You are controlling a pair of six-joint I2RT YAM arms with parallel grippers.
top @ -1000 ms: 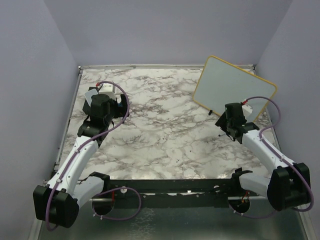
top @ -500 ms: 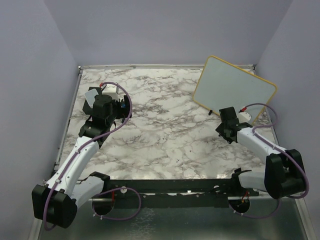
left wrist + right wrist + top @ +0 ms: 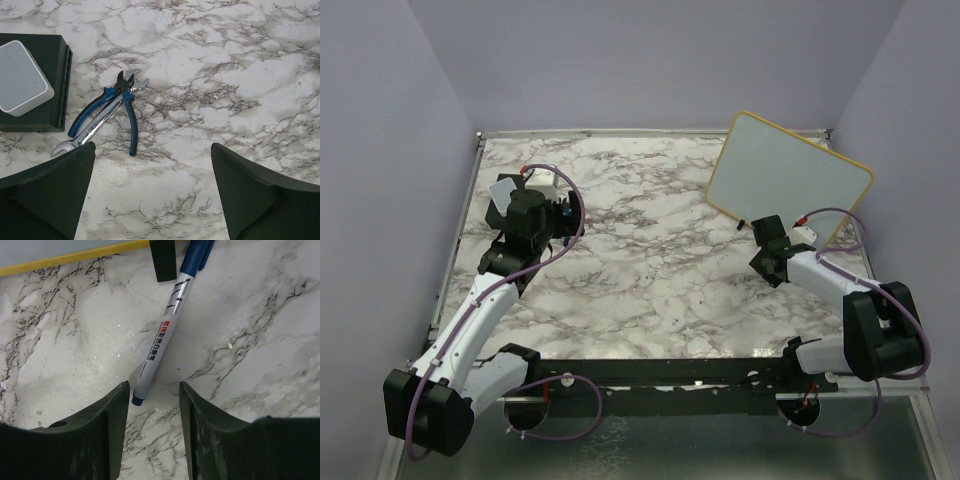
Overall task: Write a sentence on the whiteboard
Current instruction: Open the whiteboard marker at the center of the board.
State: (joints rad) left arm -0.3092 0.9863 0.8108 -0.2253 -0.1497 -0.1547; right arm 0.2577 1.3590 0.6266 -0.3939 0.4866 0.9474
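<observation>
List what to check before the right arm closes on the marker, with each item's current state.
1. Right gripper has its jaws apart, straddling the tail of the marker: ok.
2. Marker lying flat on the table, nothing on it: ok.
3. Marker clear of the black foot of the whiteboard: cannot tell; the cap end runs right past it.
4. Cap off for writing: not ok, the blue cap looks fitted.
5. Whiteboard standing, face blank: ok.
6. Left gripper open, empty, over the pliers: ok.

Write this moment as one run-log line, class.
right gripper: open over marker end | marker: flat on table by whiteboard foot | whiteboard: blank | left gripper: open above pliers
</observation>
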